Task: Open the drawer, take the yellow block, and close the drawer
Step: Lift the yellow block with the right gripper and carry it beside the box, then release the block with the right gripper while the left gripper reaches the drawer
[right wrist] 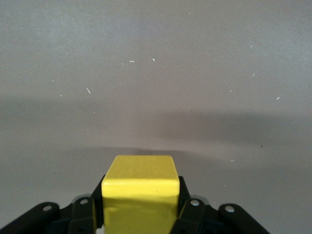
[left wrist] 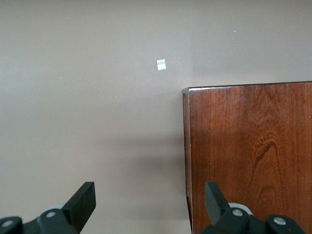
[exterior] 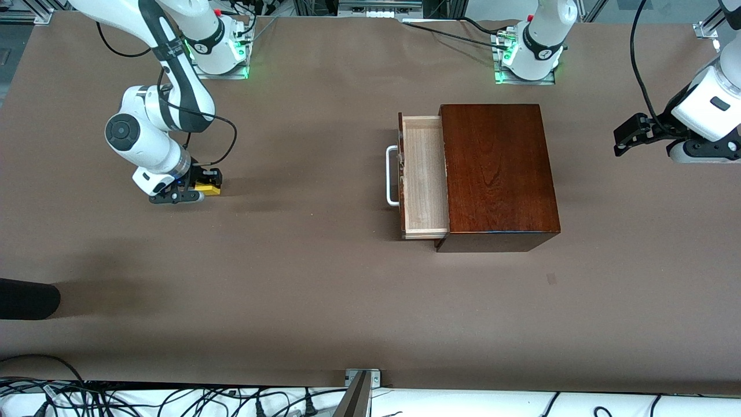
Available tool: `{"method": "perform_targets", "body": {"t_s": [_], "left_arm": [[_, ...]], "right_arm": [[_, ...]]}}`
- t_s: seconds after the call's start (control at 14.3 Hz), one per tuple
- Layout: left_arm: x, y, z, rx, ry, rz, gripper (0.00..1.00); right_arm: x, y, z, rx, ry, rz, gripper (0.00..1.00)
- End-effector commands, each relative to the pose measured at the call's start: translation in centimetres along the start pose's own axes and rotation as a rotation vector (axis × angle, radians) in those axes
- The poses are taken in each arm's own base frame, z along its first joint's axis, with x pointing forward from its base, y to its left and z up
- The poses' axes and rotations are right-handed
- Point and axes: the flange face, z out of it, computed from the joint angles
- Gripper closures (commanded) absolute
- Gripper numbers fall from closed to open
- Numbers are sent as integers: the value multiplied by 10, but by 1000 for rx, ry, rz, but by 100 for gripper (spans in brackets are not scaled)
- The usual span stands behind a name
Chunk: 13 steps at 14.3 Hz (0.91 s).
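The right gripper (exterior: 200, 188) had its jaws clamped on the yellow block (exterior: 208, 187) low over the worktop (exterior: 324, 301), well apart from the drawer (exterior: 422, 176) toward the right arm's end. The drawer stood pulled out of the box (exterior: 498, 174). The left gripper (exterior: 628, 136), jaws spread wide, hung just past the box at the left arm's end; closing well likely meant a square, steady push on the handle (exterior: 392, 175).

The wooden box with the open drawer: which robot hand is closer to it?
The left. The left gripper hangs open just off the wooden box at the left arm's end; the right gripper holds the yellow block near the right arm's end.
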Motion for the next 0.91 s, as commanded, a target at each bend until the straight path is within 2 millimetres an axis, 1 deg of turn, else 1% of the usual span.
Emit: {"method": "perform_targets", "body": {"t_s": [0.0, 0.14, 0.28, 0.35, 0.42, 0.49, 0.56, 0.63, 0.7, 0.77, 0.84], "left_arm": [[-1, 0, -3, -13, -12, 12, 0], [-1, -1, -3, -13, -12, 10, 0], [-3, 9, 1, -15, -38, 24, 0], [-8, 27, 3, -14, -73, 61, 0], [-12, 52, 3, -11, -83, 105, 0], [-14, 70, 3, -11, -85, 142, 0], [-21, 104, 2, -9, -83, 205, 0], [-25, 138, 9, -7, -95, 263, 0], [-28, 163, 16, -8, -106, 311, 0], [-32, 187, 21, -10, -114, 363, 0], [-33, 207, 23, -24, -113, 403, 0]], "right_arm": [[-14, -3, 10, -5, 31, 7, 100], [-17, -5, 21, -12, 28, 1, 100], [-20, -8, 30, -18, 41, -6, 100], [-20, -8, 31, -18, 39, -7, 100], [-21, -9, 31, -18, 38, -10, 100], [-21, -11, 32, -17, 37, -13, 98], [-21, -11, 33, -18, 34, -13, 82], [-21, -11, 33, -18, 34, -15, 73], [-21, -11, 33, -19, 34, -19, 56], [-20, -11, 32, -19, 37, -24, 18], [-18, -11, 28, -17, 45, -28, 0]]}}
